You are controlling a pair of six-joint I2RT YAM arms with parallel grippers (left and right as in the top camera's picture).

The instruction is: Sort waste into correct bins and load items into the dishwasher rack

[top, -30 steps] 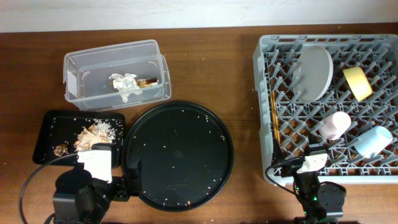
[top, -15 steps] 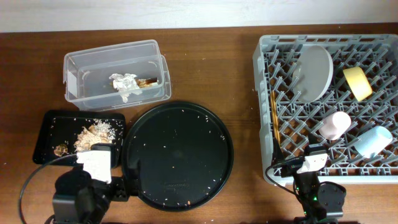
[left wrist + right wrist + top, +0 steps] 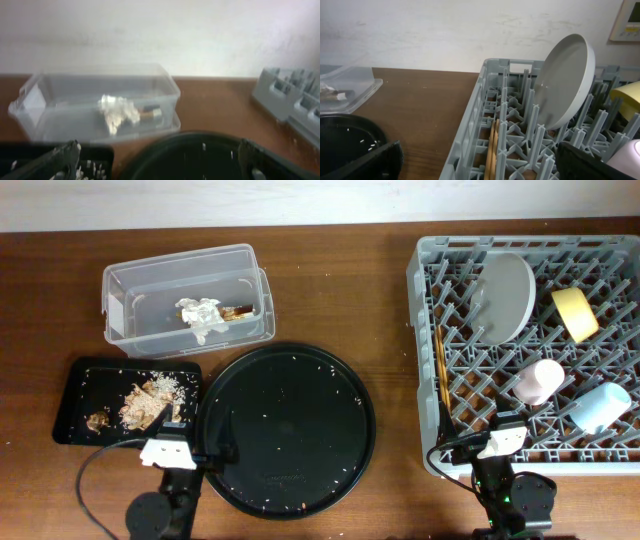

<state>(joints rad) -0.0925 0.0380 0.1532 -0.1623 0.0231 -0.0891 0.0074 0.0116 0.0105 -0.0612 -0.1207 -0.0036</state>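
The clear tub (image 3: 130, 298) holds the crumpled white tissue (image 3: 200, 316) and the brown-gold skewer scrap (image 3: 238, 311); both also show in the left wrist view (image 3: 117, 112). The small black tray (image 3: 80, 385) holds the beige food scraps (image 3: 150, 394). The grey dishwasher rack (image 3: 425, 300) holds the grey-green plate (image 3: 505, 295), yellow bowl (image 3: 575, 313), pink cup (image 3: 540, 380), light-blue cup (image 3: 600, 407) and chopsticks (image 3: 441, 370). My left gripper (image 3: 190, 435) is open and empty over the gap between the black trays. My right gripper (image 3: 497, 430) is open and empty at the rack's near edge.
A large round black tray (image 3: 285, 425) with scattered rice grains lies between the small tray and the rack. Bare brown table (image 3: 380, 290) runs between the tub and the rack. A white wall lies behind the table.
My left arm has moved its gripper away from the front edge and turned it; the gripper now sits higher in the overhead view. The right arm has not moved.
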